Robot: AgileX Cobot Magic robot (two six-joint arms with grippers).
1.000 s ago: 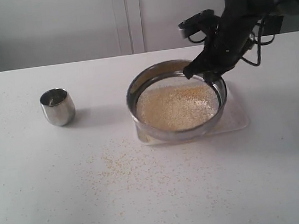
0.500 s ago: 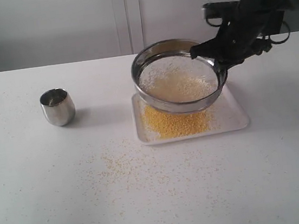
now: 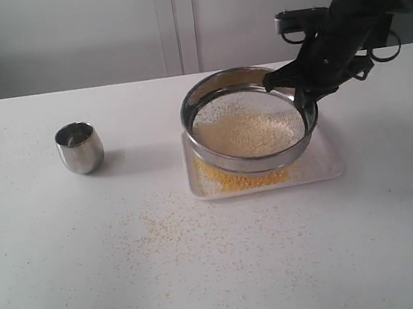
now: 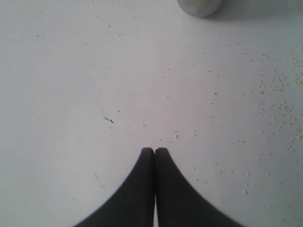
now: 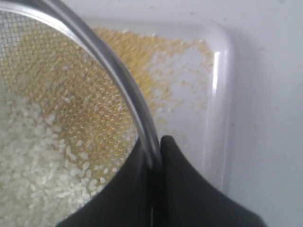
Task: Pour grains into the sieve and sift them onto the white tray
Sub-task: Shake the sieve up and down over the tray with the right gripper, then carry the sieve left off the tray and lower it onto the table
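Well apart from the sieve [image 3: 253, 164] stands a cup [image 3: 80, 148].

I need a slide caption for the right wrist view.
Right claw holds the sieve above the white tray, yellow grains sifted beneath.

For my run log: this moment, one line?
right end effector: shut on sieve | sieve: held over white tray | grains: yellow on tray, pale in sieve

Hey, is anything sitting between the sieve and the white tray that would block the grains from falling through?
Nothing visible. The right gripper holds the sieve by its rim directly over the white tray, and yellow grains lie on the tray beneath.
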